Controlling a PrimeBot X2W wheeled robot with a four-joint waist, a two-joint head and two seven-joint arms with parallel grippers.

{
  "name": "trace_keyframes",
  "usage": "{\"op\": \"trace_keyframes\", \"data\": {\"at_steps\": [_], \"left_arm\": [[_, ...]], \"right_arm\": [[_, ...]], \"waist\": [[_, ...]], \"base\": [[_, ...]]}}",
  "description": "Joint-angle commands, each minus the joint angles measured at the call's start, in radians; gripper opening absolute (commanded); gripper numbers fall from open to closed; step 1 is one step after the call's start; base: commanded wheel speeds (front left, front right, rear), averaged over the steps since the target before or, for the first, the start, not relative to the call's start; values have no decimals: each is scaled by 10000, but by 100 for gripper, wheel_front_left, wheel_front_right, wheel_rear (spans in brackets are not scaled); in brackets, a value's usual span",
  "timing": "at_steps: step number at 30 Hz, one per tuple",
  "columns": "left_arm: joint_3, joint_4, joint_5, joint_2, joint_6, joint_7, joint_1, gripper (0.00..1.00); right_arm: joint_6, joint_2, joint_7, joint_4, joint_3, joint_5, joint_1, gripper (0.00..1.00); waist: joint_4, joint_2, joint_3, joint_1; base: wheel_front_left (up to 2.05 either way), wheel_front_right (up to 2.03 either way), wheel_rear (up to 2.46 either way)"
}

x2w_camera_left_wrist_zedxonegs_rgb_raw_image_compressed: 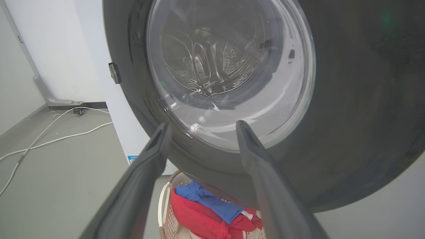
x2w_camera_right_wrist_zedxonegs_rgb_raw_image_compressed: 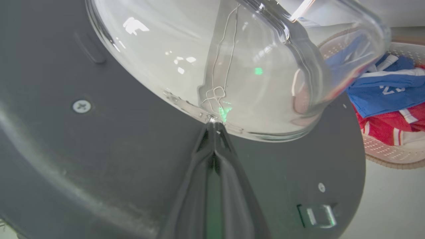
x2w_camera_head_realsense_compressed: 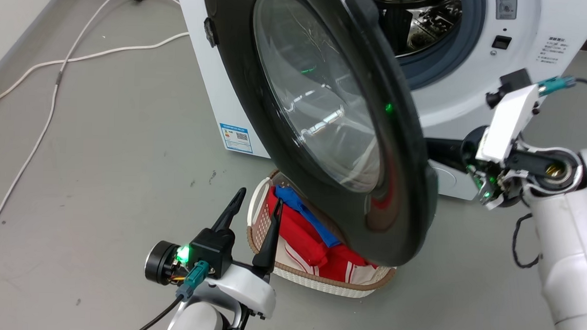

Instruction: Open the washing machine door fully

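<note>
- While the right claw (x2w_camera_right_wrist_zedxonegs_rgb_raw_image_compressed: 214, 124) has its two fingers pressed flat together with nothing between them, the tips sit against the inner face of the washing machine door (x2w_camera_head_realsense_compressed: 319, 112), just where the glass bowl meets the dark rim.
- That looks like a push, not a grip: the closed claw is working as a blunt pusher from behind the door.
- In the head view, the right arm comes in from 3 o'clock and its fingers disappear behind the door's rim.
- At 7 o'clock in the head view, the left claw (x2w_camera_head_realsense_compressed: 259, 197) is spread wide and holds nothing. Its fingers point at the outer side of the glass, near it but apart.
- The door stands partly swung out from the washing machine (x2w_camera_head_realsense_compressed: 471, 103), hinged on the 9 o'clock side. The drum and its grey-blue ring are bare at 1 o'clock.
- A laundry basket (x2w_camera_head_realsense_compressed: 319, 278) of red and blue clothes sits on the floor at 6 o'clock of the door, under its lower rim.
- The step in hand, as I judge it, is the swing itself, roughly midway.
- The next move calls for the right claw to push on toward 9 o'clock, following the door's arc so the tips do not slide off the curved glass.
- The left claw lies in the door's path and should draw aside.
</note>
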Motion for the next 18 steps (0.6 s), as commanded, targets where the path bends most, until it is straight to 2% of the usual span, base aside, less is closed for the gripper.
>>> {"op": "trace_keyframes", "data": {"at_steps": [1,14,18], "left_arm": [[33,5,53,-2,-12,-26,123,100],[69,57,12,-2,-57,-26,350,100],[109,120,48,-2,-104,-26,407,100]], "right_arm": [[25,226,122,-155,44,64,306,0],[25,1006,584,-1637,-187,40,1938,0],[25,1115,240,-2040,-396,-14,2453,0]], "waist": [[59,0,-49,2],[133,0,-345,2],[-19,0,-503,2]], "base": [[0,0,0],[0,0,0],[0,0,0]]}}
